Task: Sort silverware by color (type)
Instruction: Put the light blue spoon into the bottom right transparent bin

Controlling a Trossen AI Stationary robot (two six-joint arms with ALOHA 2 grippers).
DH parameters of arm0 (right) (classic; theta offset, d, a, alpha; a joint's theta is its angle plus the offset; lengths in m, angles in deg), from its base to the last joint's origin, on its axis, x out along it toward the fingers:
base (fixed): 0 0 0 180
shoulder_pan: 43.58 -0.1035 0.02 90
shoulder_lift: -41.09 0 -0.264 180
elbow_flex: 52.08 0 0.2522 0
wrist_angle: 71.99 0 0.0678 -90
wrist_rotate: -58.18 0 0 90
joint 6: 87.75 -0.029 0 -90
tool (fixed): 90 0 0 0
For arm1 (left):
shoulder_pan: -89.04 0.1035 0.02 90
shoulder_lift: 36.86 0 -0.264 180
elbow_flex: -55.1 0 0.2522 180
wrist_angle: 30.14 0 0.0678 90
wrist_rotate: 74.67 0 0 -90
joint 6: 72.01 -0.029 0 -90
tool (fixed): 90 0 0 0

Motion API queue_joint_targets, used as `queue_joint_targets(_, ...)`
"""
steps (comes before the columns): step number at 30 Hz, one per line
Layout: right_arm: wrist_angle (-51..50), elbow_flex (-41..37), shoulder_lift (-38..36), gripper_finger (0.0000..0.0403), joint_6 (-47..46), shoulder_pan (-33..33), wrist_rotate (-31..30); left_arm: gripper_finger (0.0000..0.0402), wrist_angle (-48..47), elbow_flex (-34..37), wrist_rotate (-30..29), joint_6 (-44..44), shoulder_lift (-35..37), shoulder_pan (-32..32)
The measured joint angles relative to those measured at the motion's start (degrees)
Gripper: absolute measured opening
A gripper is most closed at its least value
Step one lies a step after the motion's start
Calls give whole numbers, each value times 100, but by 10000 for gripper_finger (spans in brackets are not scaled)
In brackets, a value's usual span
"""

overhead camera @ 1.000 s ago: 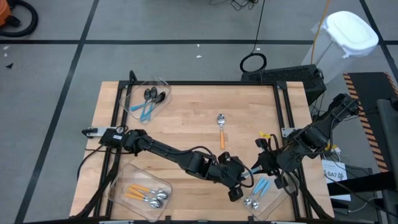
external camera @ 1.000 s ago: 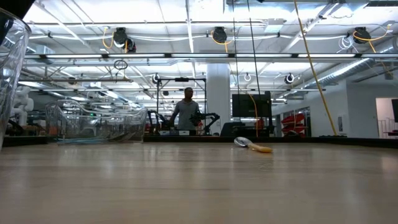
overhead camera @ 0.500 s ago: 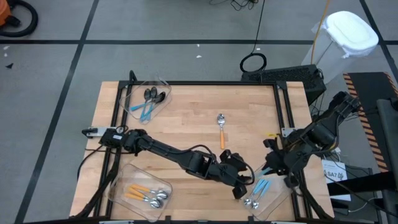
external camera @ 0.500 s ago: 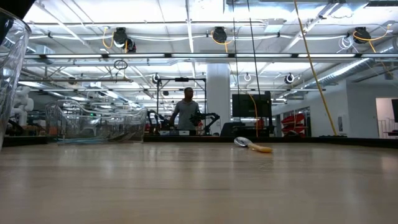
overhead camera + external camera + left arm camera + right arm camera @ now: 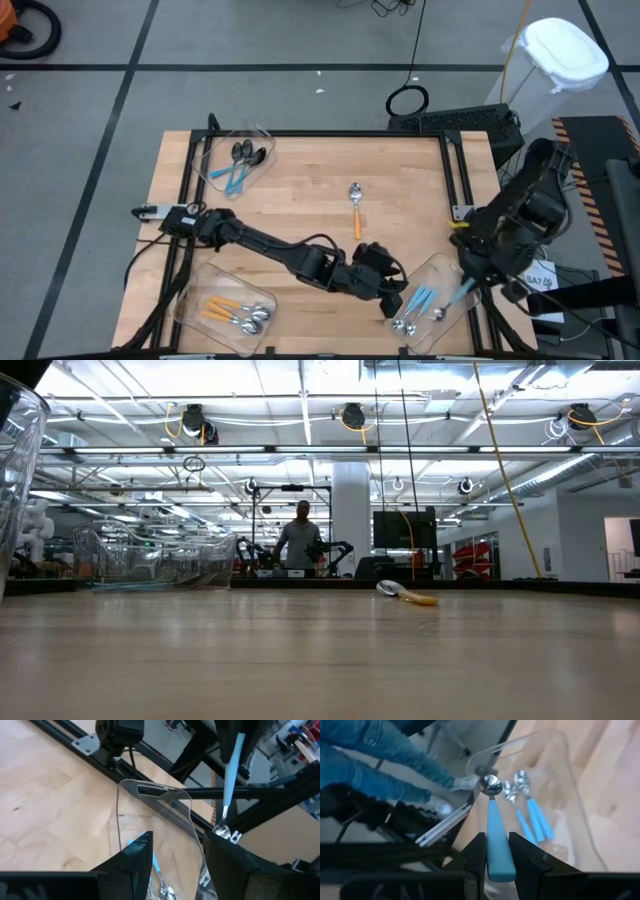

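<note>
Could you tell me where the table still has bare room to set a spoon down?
The wooden table is bare between the far-left clear bin and the lone orange-handled spoon. The near-right clear bin is crowded by both end effectors.

**Four cameras around one table**

The high view looks straight down and takes in the whole wooden table [image 5: 300, 200], both arms and the floor around. The low view sits at table-top height, very near the surface, and looks level across it into the room, where a person [image 5: 301, 540] stands far behind. It shares with the high view the orange-handled spoon [image 5: 355, 208] [image 5: 405, 594]. Each wrist view looks forward past its own dark fingers from close by. Both wrist views, and the high view, show the same clear bin [image 5: 150, 815] [image 5: 555, 780] [image 5: 440, 268] at the table's near right corner.
</note>
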Motion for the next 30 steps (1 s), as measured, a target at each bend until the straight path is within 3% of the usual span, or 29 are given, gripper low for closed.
queue_joint_targets(3, -14, 0, -16, 59, -69, -351, -104, 173, 4, 0, -158, 140, 0, -59)
queue_joint_targets(19, 240, -269, 167, 59, 369, -1624, -2257, 173, -380, 0, -313, 1318, 4, -196)
queue_joint_targets(30, 1317, -1708, 140, 59, 432, -1744, -2410, 173, -546, 0, -457, 1352, 9, -195)
